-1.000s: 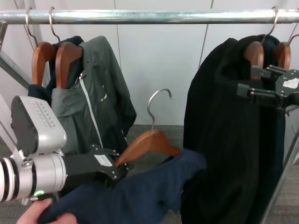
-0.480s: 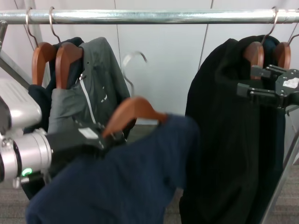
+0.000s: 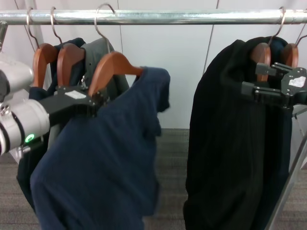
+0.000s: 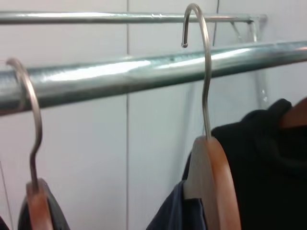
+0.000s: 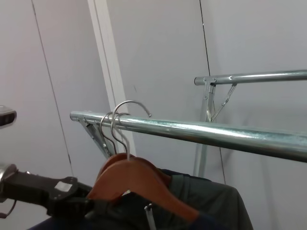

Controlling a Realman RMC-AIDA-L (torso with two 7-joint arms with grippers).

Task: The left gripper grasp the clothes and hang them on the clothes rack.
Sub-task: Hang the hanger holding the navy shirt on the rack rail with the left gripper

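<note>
My left claw (image 3: 93, 101) is clamped on the lower left end of the brown wooden hanger (image 3: 111, 64), holding it up near the clothes rack (image 3: 158, 17). The navy clothes (image 3: 105, 163) drape from that hanger and hang down in front of the grey zip jacket (image 3: 103, 57). From the left wrist camera I see the metal hook (image 4: 204, 67) rising past the silver pipe (image 4: 144, 72), its curled tip above the bar; I cannot tell whether it rests on it. Two other wooden hangers (image 3: 56, 60) hang just left of mine. Far to the right, my right claw (image 3: 254, 88) sits against the long black coat (image 3: 225, 134); whether it grips anything I cannot tell.
</note>
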